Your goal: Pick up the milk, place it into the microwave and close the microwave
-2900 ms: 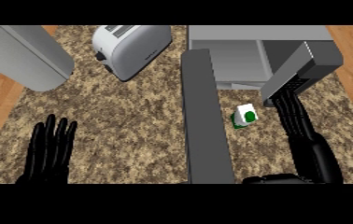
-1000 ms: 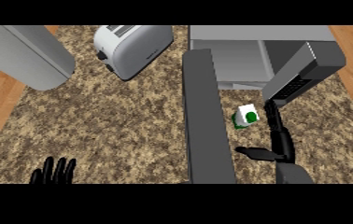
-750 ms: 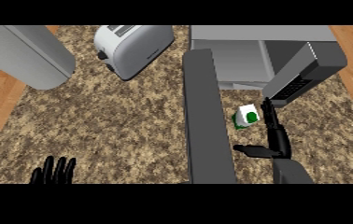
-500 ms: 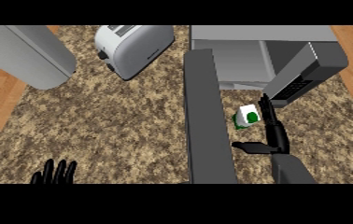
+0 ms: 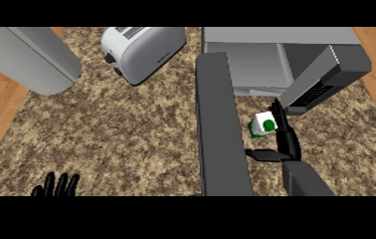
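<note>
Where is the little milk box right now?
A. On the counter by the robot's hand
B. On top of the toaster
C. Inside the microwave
A: the milk stands on the counter in front of the open microwave, right beside the right hand.

Right hand [image 5: 287,146]: fingers straight, thumb splayed left; left hand [image 5: 57,186] resting lower-left edge, fingers up.

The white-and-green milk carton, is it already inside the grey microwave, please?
No, the white-and-green milk carton stands on the speckled stone counter before the open grey microwave.
</note>
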`<state>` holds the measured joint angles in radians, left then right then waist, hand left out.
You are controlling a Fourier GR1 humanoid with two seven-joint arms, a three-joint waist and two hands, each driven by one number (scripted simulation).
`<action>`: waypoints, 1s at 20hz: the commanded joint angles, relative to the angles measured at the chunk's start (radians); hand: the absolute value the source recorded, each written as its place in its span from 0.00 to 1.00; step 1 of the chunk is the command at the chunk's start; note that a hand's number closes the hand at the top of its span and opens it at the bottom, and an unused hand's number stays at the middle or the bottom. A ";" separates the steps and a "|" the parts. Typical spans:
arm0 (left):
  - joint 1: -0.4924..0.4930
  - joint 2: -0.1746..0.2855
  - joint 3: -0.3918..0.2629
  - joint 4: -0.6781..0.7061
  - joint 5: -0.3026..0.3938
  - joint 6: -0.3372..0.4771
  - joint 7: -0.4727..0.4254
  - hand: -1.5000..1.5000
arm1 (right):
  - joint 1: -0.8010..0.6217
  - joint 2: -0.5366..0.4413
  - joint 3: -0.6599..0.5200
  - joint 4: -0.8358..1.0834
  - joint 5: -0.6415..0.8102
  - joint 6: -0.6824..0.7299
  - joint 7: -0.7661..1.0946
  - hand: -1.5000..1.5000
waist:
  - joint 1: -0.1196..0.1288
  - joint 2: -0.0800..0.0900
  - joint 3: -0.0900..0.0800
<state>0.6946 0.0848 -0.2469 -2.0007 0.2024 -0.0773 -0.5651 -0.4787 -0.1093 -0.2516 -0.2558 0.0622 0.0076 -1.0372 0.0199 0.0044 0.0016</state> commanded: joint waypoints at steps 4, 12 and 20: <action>0.005 -0.009 -0.032 -0.025 -0.020 0.021 0.020 0.00 | -0.041 -0.002 -0.035 0.025 -0.005 -0.127 -0.077 1.00 | 0.007 0.003 0.001; -0.027 -0.004 -0.011 0.043 -0.003 -0.011 -0.028 0.00 | -0.080 0.030 -0.051 0.043 0.019 -0.312 -0.082 1.00 | 0.016 0.008 0.001; -0.009 0.021 -0.005 0.008 0.022 -0.029 -0.009 0.00 | -0.078 -0.057 -0.107 0.045 -0.023 -0.184 -0.133 1.00 | 0.015 0.008 0.002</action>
<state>0.6962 0.0978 -0.2602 -2.0048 0.2192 -0.0962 -0.5675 -0.5653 -0.1387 -0.3383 -0.2225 0.0508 -0.1891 -1.0634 0.0354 0.0123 0.0034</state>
